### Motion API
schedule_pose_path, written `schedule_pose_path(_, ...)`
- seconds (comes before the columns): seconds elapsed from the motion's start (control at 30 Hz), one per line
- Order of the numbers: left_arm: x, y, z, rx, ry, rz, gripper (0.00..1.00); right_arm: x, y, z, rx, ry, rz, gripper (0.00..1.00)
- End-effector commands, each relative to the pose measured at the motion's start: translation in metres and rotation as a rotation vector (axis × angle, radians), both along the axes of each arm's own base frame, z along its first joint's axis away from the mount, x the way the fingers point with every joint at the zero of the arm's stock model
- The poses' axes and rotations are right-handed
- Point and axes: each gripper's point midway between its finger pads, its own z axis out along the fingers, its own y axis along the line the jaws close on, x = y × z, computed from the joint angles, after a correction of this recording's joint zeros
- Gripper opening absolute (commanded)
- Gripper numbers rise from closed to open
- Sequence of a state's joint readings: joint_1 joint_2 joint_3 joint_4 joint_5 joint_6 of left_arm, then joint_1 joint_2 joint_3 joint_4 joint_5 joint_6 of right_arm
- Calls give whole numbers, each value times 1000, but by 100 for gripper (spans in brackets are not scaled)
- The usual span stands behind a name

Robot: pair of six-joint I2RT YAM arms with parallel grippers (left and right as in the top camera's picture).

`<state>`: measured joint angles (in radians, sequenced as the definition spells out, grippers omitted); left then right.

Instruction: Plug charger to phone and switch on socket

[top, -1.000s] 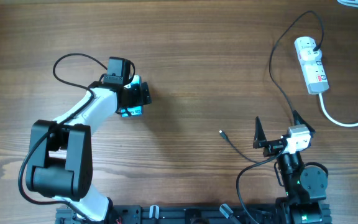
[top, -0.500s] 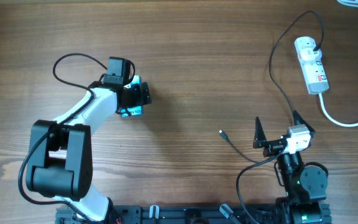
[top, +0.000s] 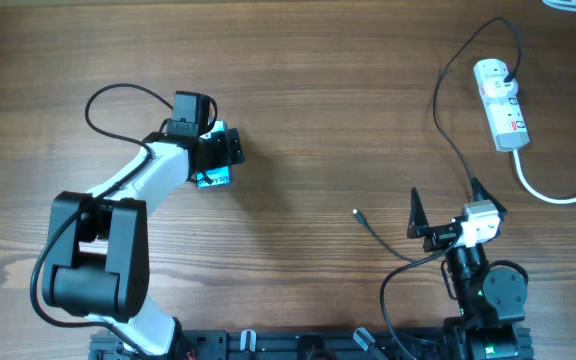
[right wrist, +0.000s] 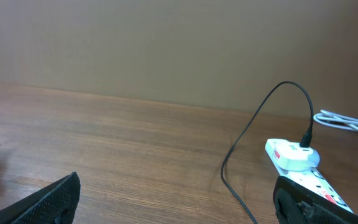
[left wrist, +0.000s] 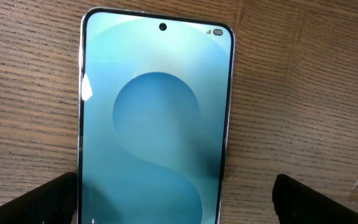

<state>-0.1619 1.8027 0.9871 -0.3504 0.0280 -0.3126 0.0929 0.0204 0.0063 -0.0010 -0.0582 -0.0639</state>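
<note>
The phone (left wrist: pixel 157 124) lies flat on the wood table, screen up and lit teal and pale blue. In the overhead view the phone (top: pixel 212 179) is mostly hidden under my left gripper (top: pixel 223 150). In the left wrist view, my left gripper (left wrist: pixel 182 199) is open, with one finger on each side of the phone's lower part. The charger cable runs from the socket (top: pixel 501 105) to its connector tip (top: pixel 356 212), which lies loose on the table. My right gripper (top: pixel 450 203) is open and empty, right of the tip. The right wrist view shows the socket (right wrist: pixel 303 165) and the cable (right wrist: pixel 241 140).
A thick white cord (top: pixel 558 195) curves from the socket's near end towards the right table edge. The charger cable passes close by the right arm's base. Both arm bases stand at the front edge.
The left gripper has turned very slightly over the phone. The right arm, cable and socket have not moved.
</note>
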Motion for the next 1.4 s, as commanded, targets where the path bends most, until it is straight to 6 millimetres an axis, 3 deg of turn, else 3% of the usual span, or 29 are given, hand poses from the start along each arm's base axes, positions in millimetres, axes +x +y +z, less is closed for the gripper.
schedule_pose_path(0.0, -13, -5, -16, -18, 58, -10, 100, 0, -4, 1, 12, -3, -20, 100)
schedule_pose_path(0.57, -16, -4, -17, -16, 70, -6, 100, 0, -4, 1, 12, -3, -20, 100)
schedule_pose_path(0.73, -4, -5, -13, -21, 19, -6, 100, 0, -4, 1, 12, -3, -20, 100)
schedule_pose_path(0.87, 19, -6, 1, -18, -69, 3, 100, 0, -4, 1, 12, -3, -20, 99)
schedule_pose_path(1.0, 29, 2, 14, 27, -81, 27, 100, 0, -4, 1, 12, -3, -20, 100)
schedule_pose_path(1.1, 22, 12, 10, 81, -51, 48, 100, 0, -4, 1, 12, -3, -20, 100)
schedule_pose_path(1.37, 3, 12, 1, 84, 32, 37, 100, 0, -4, 1, 12, -3, -20, 100)
